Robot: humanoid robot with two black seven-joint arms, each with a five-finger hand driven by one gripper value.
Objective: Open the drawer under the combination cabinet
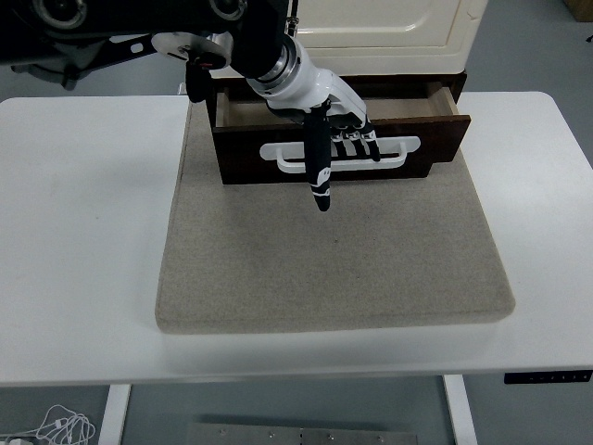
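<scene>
A white rectangular table point(83, 241) fills most of the view, with grey floor showing past its far corners and a tangle of white cable point(56, 428) on the floor below its near left edge. On the table lies a square beige felt mat point(324, 269), and everything else is placed on it. At the mat's far edge stands a cream-coloured cabinet point(389, 28) on a dark base, and under it the dark brown wooden drawer point(426, 139) is pulled part-way out over the mat, its light interior showing. A white bar handle point(408, 148) runs across the drawer front. The left hand point(329, 130), white-backed with black fingers, reaches in from the upper left (its arm crosses over the mat's far left corner) and hangs four fingers point(357, 144) just behind the handle's bar, open and not gripping it; the thumb points down toward the mat's middle. The hand covers the handle's centre.
</scene>
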